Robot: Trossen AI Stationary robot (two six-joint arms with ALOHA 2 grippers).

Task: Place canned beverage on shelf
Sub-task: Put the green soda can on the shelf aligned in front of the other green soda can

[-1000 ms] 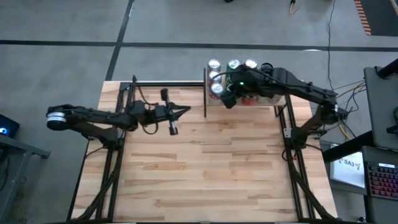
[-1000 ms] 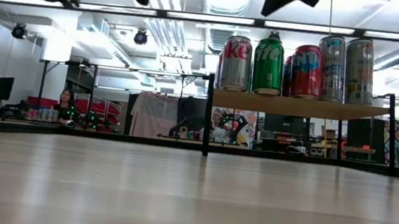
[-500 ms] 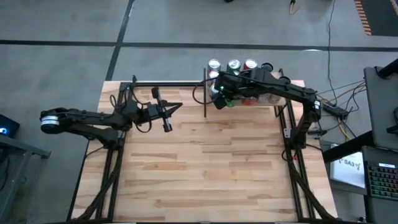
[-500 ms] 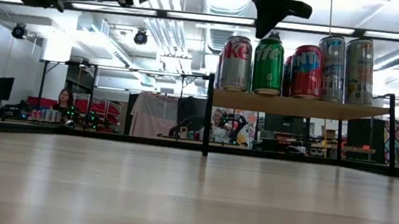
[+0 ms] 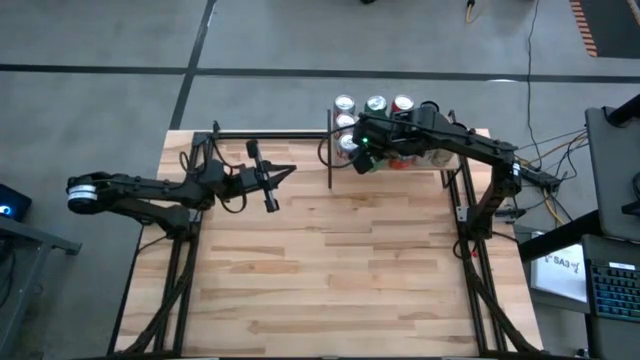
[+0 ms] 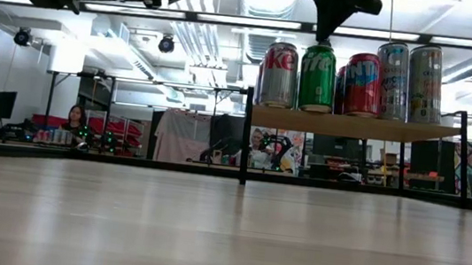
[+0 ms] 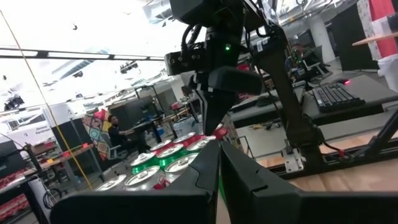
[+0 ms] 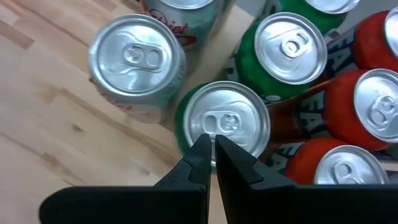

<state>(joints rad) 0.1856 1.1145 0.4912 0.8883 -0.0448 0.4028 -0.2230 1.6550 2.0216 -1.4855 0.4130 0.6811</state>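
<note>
Your right arm reaches over the far-right shelf (image 6: 353, 125), wrist pitched down, right gripper (image 8: 211, 146) pressed together and empty, directly above the green can (image 8: 227, 124). That can stands upright among other cans, long axis vertical, silver top up, near the shelf's front edge. Your left arm stretches across the table's far-left, left gripper (image 5: 288, 171) also closed, empty.
</note>
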